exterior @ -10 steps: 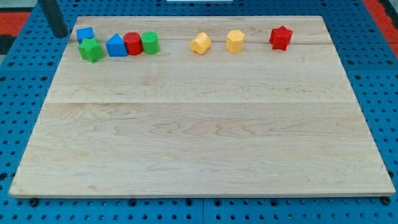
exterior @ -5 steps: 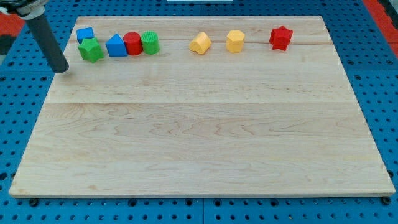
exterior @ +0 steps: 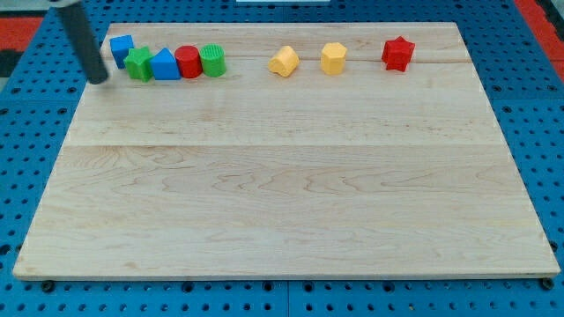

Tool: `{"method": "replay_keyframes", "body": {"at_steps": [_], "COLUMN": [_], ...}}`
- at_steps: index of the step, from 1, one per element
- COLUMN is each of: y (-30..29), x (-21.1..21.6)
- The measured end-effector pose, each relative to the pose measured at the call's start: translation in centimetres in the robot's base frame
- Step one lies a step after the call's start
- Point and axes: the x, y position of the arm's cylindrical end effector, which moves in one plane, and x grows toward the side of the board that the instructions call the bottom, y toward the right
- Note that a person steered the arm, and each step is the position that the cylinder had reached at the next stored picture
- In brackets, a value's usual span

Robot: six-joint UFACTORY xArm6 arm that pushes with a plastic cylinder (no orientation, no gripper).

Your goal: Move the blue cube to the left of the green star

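Observation:
The blue cube sits near the wooden board's top left corner. The green star lies just to its lower right, touching or nearly touching it. My tip is on the board's left edge, below and to the left of the blue cube, a short gap left of the green star. The rod leans up toward the view's top left.
To the right of the star, in a tight row, are a blue triangular block, a red cylinder and a green cylinder. Farther right are two yellow blocks and a red star.
My tip swung down the left edge, then back up and to the right. The green star has shifted right and slightly up, against the blue triangular block; the blue cube turned slightly.

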Motion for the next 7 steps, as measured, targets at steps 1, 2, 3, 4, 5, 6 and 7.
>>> {"method": "replay_keyframes", "body": {"at_steps": [1,2,3,4,5,6,7], "y": [-0.9,-0.8,1.0,1.2,4.3,5.3,5.2], "x": [-0.7,-1.9,-7.0,-9.8,-10.6,-10.3,-8.3]}}
